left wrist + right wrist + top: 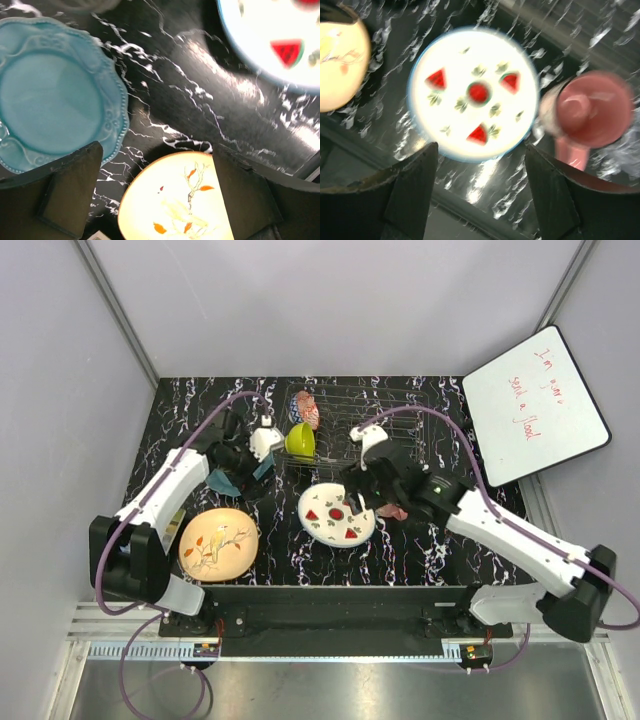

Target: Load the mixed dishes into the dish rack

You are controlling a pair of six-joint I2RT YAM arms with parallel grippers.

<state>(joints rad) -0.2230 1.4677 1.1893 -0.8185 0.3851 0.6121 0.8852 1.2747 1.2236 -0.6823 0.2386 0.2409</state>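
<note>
**Both pincers wide and empty: plates flat on the table, rims are your only hold**

Your left gripper is spread wide with nothing between its fingers. It hangs above the marbled black table, with the teal plate to one side and the peach floral plate below the gap. Your right gripper is not quite as wide but just as empty. It looks down on the white plate with red slices, and the pink mug stands just beside that plate's edge.

From above, the dish rack sits at the back of the table. The lime-yellow bowl and the red patterned bowl are at its left end. You cannot tell from here whether they are seated between the wires or only leaning there. I cannot make out the clear glass with any certainty.

Treat all three plates as stiff, glazed and probably slick. They are likely heavy enough to swing if pinched off-centre, and they will chip if dropped on wire. Each lies flat, so no face is open to you. Take the rim, with one finger worked under the lip and the other on top. The teal plate's scalloped, beaded edge should give better bite than the smooth rims of the other two. For the mug, grip across the wall at the mouth instead of the thin handle, which points sideways to the white plate.
</note>
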